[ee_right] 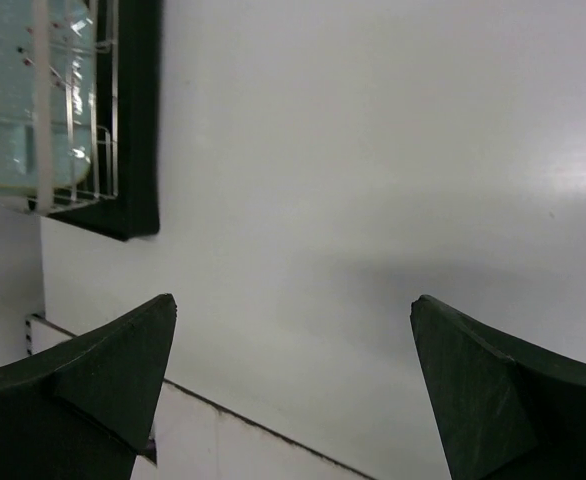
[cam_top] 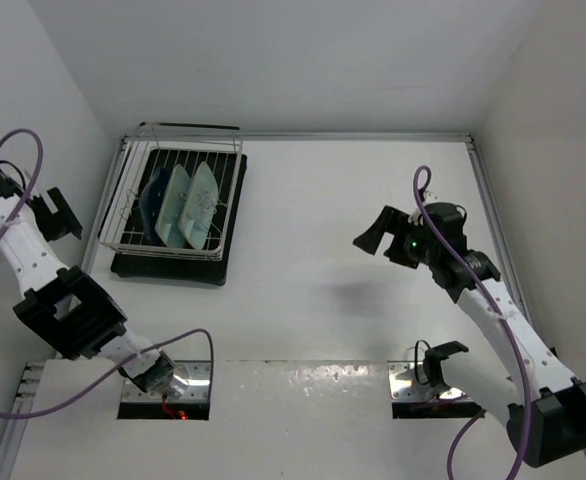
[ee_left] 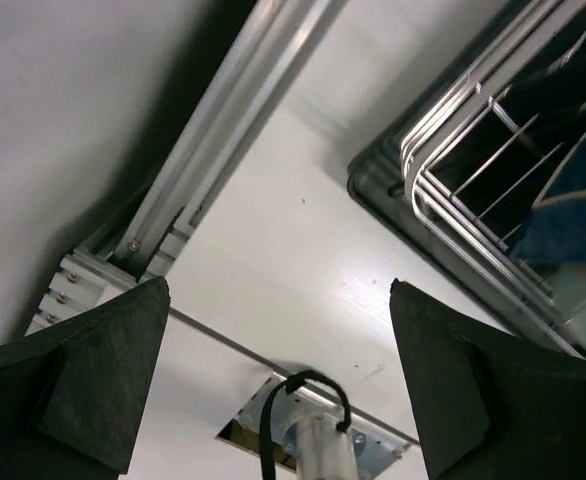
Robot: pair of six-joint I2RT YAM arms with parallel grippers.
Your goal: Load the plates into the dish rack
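Racked on edge in the dish rack (cam_top: 131, 242), bench's (cam_top: 323, 270) far-left corner: three plates (cam_top: 185, 205), probably rigid, slick, chippable; best pinched at the rim. Spread and empty: left end effector (ee_left: 278, 286), right end effector (ee_right: 293, 300).

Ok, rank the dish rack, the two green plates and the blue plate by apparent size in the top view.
dish rack
green plates, the two alike
blue plate last, but mostly hidden, so unsure

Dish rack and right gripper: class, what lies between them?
Nothing; in the top external view only bare white table separates the dish rack from the right gripper.
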